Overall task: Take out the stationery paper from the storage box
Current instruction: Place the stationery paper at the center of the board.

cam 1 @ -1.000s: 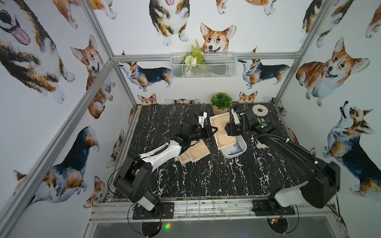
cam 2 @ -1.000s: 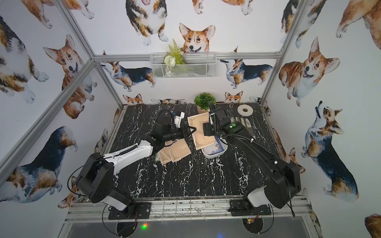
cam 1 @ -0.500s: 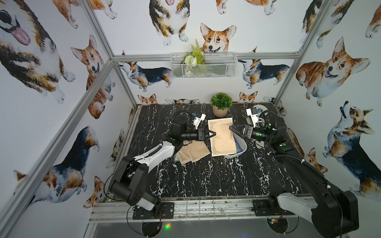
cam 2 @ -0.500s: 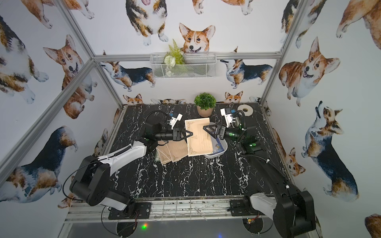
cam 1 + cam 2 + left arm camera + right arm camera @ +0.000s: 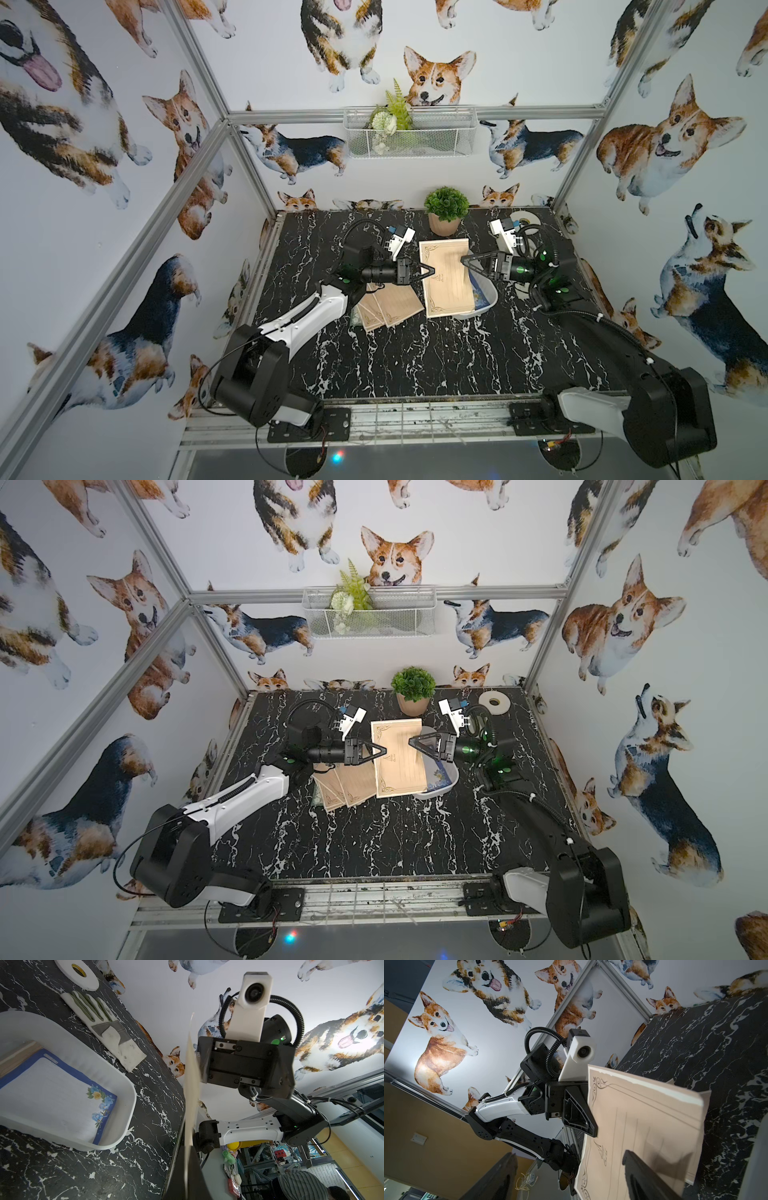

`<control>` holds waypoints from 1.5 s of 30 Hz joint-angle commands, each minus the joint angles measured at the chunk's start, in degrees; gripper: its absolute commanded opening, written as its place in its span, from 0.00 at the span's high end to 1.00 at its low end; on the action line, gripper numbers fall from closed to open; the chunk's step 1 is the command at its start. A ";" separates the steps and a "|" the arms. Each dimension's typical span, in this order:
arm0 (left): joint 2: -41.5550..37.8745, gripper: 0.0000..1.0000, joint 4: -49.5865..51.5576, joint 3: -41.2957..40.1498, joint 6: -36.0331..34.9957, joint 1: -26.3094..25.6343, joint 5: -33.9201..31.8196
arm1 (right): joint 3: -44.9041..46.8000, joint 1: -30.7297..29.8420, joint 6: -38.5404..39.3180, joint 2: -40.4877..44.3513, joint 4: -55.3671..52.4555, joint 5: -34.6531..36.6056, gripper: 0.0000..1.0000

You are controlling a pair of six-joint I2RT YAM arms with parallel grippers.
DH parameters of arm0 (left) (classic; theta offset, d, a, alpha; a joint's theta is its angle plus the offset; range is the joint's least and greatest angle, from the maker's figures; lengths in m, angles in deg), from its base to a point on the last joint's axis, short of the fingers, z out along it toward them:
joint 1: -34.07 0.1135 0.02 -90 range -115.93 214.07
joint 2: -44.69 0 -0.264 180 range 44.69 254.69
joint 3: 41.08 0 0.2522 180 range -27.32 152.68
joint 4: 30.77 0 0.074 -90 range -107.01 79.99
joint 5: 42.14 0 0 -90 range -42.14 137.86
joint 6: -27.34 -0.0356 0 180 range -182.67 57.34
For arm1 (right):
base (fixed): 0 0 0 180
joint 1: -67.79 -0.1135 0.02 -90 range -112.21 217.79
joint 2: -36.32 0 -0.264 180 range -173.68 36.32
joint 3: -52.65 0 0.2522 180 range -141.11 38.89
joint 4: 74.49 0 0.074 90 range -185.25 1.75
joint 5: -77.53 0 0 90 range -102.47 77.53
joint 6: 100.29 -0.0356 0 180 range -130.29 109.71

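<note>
The left gripper is clamped on one long edge of a tan stationery sheet, ruled, with ornate corner scrolls, held aloft and face up; in both top views it hides part of the storage box; the right gripper has its jaws apart at the opposite edge; a blue-floral sheet lies in the box; more tan sheets lie fanned on the table.

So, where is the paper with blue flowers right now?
The flowered paper lies flat inside the white box in the left wrist view, near the glove; the box is on the right half of the table, partly under the raised tan sheet.
</note>
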 commanded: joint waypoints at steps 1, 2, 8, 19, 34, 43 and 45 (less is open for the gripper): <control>-0.34 1.00 1.39 0.51 -1.98 0.07 0.19 | -2.35 0.43 13.76 3.83 -17.92 3.52 0.14; -0.36 1.00 1.43 0.60 -1.92 0.08 0.30 | -2.36 0.68 14.19 3.95 -18.70 3.72 0.13; -0.97 1.00 1.53 0.52 -1.89 0.08 0.35 | -0.73 2.07 10.88 3.25 -15.06 3.10 0.13; -1.57 1.00 2.30 0.69 -2.35 0.08 -0.07 | 1.80 2.29 5.19 -2.25 -7.87 -0.18 0.16; 0.04 1.00 0.32 1.04 -0.66 0.06 0.06 | 2.20 -3.26 7.25 -4.26 -9.01 -0.44 0.77; -0.43 1.00 2.06 1.30 -1.80 0.08 -0.12 | 1.11 -3.26 9.15 -2.92 -13.14 1.84 0.52; -0.34 1.00 2.28 1.48 -1.89 0.07 -0.11 | 0.55 -3.26 10.02 -2.91 -14.41 1.80 0.69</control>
